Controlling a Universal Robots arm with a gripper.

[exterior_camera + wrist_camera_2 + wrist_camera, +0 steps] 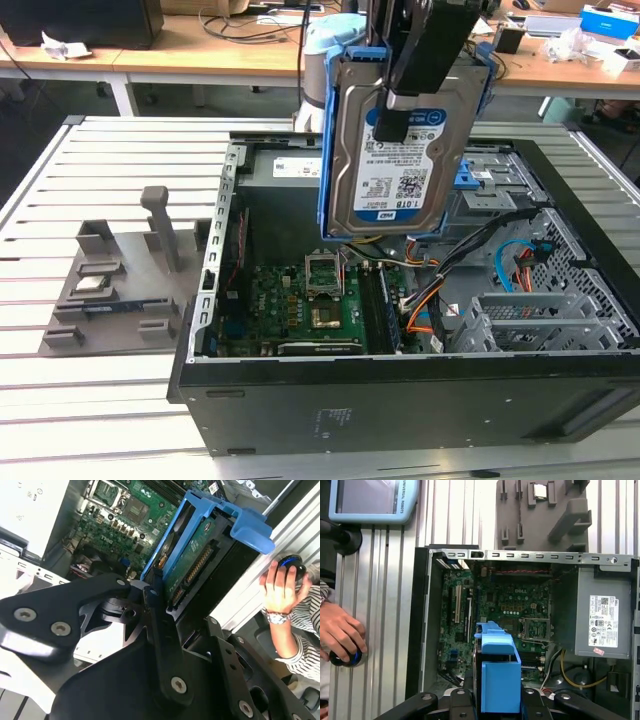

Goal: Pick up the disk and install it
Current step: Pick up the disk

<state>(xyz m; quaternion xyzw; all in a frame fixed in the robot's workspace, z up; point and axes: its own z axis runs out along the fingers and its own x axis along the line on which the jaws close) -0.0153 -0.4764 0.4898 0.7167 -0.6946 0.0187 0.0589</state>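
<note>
Exterior view: we see the jaws clamped on the disk, its long axis vertical, the open case below them.

A: Exterior view?
B: Raised beyond one table edge, facing down into the open case.
A: Wrist views?
B: Both close above the case, behind the disk; motherboard shared in both wrist views.

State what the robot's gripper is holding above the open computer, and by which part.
The gripper holds the disk upright over the computer case, its fingers clamped on the flat faces of the disk's upper half.
</note>
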